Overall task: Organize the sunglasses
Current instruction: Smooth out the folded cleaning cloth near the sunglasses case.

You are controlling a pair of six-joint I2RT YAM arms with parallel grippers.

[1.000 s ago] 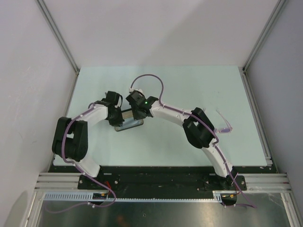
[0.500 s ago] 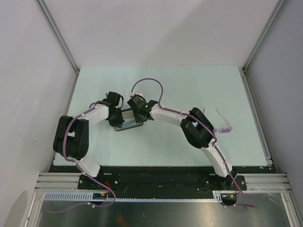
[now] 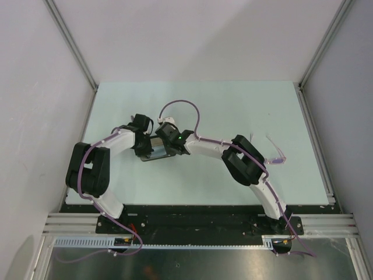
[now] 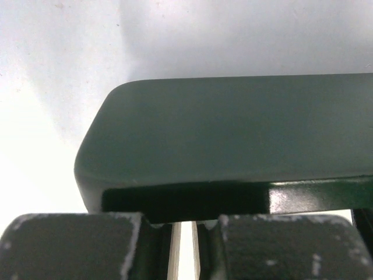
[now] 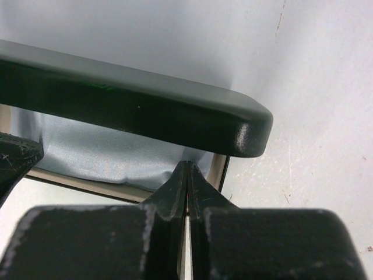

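Both arms meet at the black case, middle left of the overhead view. Its lid stands raised over a pale blue cloth. My right gripper is closed tight, its tips at the case's metal rim, with nothing visible between them. My left gripper shows only a thin slit, and I cannot tell whether it pinches anything. The sunglasses lie untouched at the right of the table, well apart from the case. I'd keep the case steady and raise the lid slowly and fully before fetching them.
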